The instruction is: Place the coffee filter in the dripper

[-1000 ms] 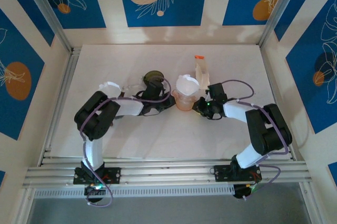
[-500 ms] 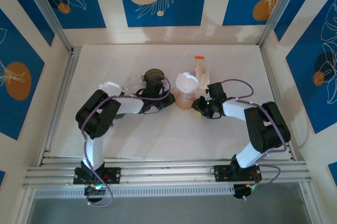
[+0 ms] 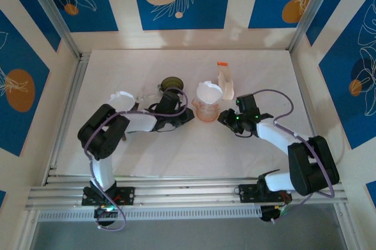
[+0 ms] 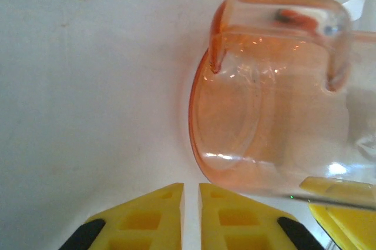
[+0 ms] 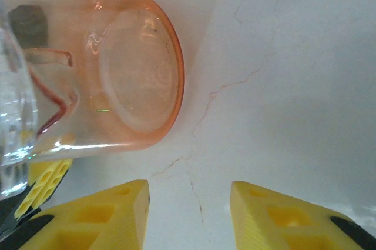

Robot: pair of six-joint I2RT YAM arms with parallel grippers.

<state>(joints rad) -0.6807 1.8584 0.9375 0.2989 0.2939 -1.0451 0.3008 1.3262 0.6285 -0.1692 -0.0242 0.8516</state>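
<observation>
right gripper (image 5: pixel 189 196) is held partly open and empty, the dripper (image 5: pixel 117 67) just ahead and off to one side, untouched. left gripper (image 4: pixel 191 196) is all but closed on nothing, just short of the dripper's base. coffee filter (image 3: pixel 209 92) is seated inside it, so no grip is judged needed.

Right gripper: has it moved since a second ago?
Yes. The right gripper has drawn back slightly to the right, away from the orange translucent plastic dripper, which stayed put.
</observation>
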